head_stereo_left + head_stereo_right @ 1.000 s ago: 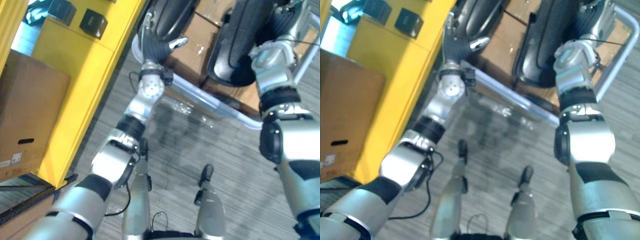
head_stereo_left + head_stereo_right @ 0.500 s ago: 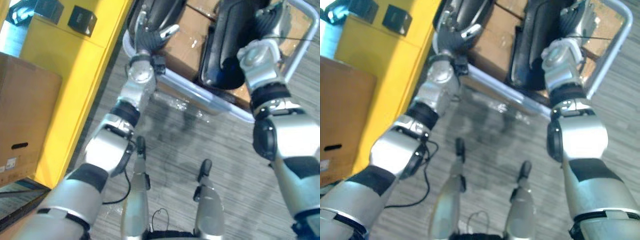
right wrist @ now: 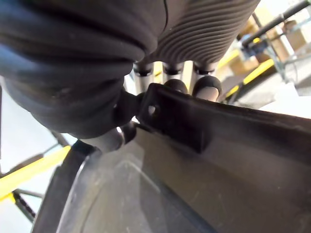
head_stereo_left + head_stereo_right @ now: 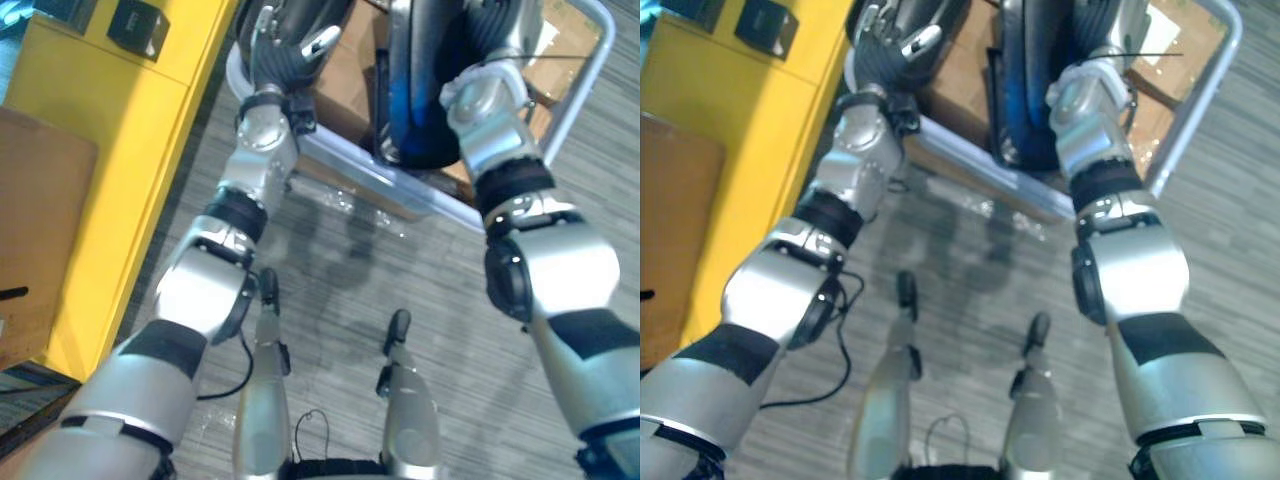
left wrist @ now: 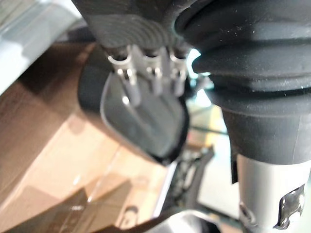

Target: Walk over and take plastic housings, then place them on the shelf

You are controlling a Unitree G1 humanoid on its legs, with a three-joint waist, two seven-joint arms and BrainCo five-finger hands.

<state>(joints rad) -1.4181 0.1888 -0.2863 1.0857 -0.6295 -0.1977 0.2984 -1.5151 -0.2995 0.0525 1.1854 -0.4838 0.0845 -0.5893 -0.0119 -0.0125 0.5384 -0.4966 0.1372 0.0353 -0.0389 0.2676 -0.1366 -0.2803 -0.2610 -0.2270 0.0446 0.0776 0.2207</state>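
Both dark plastic housings are sitting among the cardboard boxes (image 4: 345, 85) on the cart (image 4: 578, 85). The left hand (image 4: 283, 62) is resting open against the smaller left housing (image 5: 146, 116). The right hand (image 4: 497, 25) is hooking its fingers (image 3: 206, 86) over the rim of the larger right housing (image 4: 420, 95). The shells are looking glossy, curved and thin-walled. They are probably light, stiff and slippery, so the rim edges are likely offering the surest hold.

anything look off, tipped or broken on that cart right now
Nothing stands out. The smaller housing and the larger housing sit on the cardboard boxes in the cart, with no cracks or spills visible. The left hand is on the smaller one; the right hand grips the larger one's rim.
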